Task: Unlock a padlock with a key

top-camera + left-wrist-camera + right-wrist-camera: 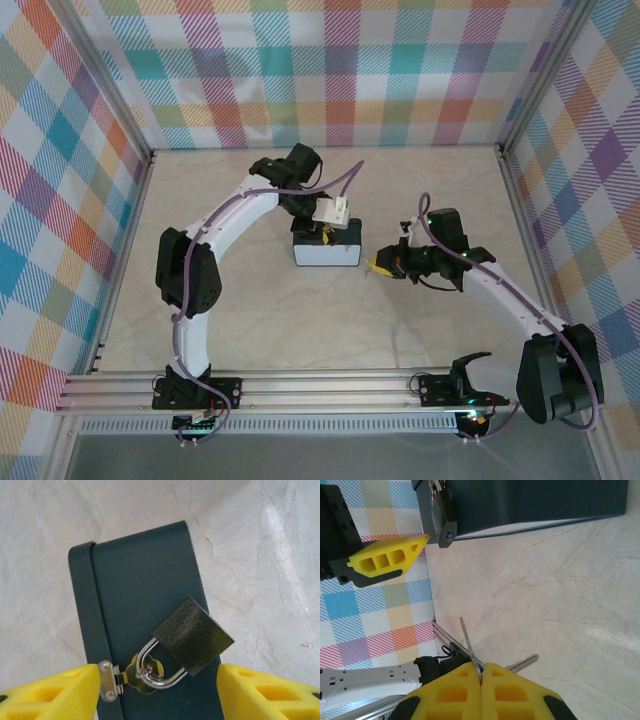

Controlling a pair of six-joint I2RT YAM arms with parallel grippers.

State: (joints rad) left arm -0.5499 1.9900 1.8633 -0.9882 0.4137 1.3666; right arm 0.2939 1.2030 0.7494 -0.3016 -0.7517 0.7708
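Observation:
The padlock (192, 635) is a small dark, rough-surfaced block with a silver shackle. The shackle is closed through the metal hasp (112, 680) on the dark box (140, 600). My left gripper (157, 695) stands open over the box, one yellow finger on each side of the lock, touching neither. In the right wrist view the padlock (444, 517) hangs at the box corner, keyhole facing down. My right gripper (481, 667) is shut on a thin key (470, 645), and a second key (522, 664) sticks out sideways. The key tip is well short of the lock.
The box (327, 243) lies mid-table with its white side facing the arms. My left gripper (330, 215) is above it and my right gripper (383, 264) is just to its right. Checked walls ring the marble table. An aluminium rail (320, 385) runs along the near edge.

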